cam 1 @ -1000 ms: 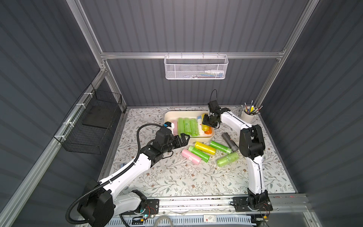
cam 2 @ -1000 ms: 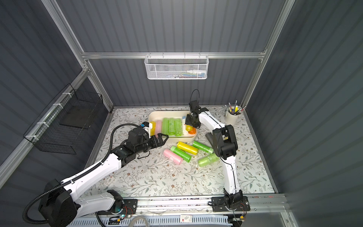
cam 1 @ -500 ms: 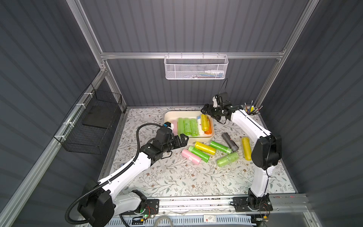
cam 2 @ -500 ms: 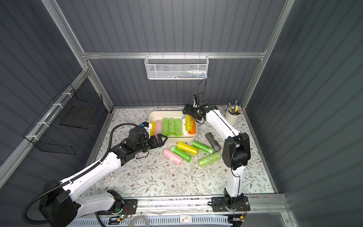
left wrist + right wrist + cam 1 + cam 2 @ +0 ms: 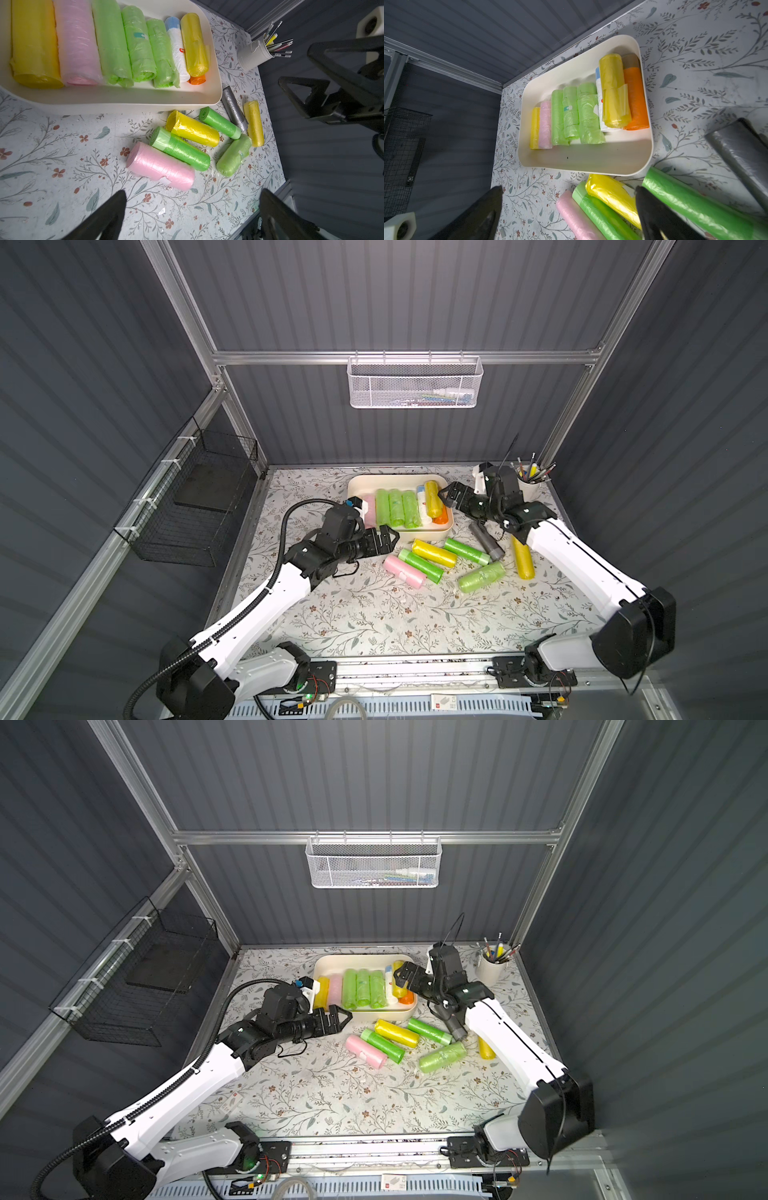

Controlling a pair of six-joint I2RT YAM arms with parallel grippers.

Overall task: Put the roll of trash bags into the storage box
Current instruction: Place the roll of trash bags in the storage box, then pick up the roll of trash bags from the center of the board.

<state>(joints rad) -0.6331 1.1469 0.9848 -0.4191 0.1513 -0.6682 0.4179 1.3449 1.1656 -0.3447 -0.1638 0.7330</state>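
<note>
The cream storage box (image 5: 365, 481) (image 5: 591, 158) stands at the back of the table and holds several rolls side by side. A yellow roll of trash bags (image 5: 433, 498) (image 5: 613, 91) lies at its right end on top of a white and an orange roll. My right gripper (image 5: 445, 495) (image 5: 568, 191) hangs open just right of that roll, with nothing between its fingers. My left gripper (image 5: 392, 540) (image 5: 193, 193) is open and empty, low over the table in front of the box, near a pink roll (image 5: 160, 166).
Several loose rolls lie in front of the box: pink (image 5: 404, 571), green (image 5: 420, 566), yellow (image 5: 434, 552), grey (image 5: 485, 539) and another yellow (image 5: 523, 558). A pen cup (image 5: 528, 487) stands at the back right. A white mesh basket (image 5: 413, 383) and a black wire basket (image 5: 199, 506) hang on the walls.
My right gripper has opened, let go of the yellow roll in the box and drawn back to the right. The left arm has hardly moved.
</note>
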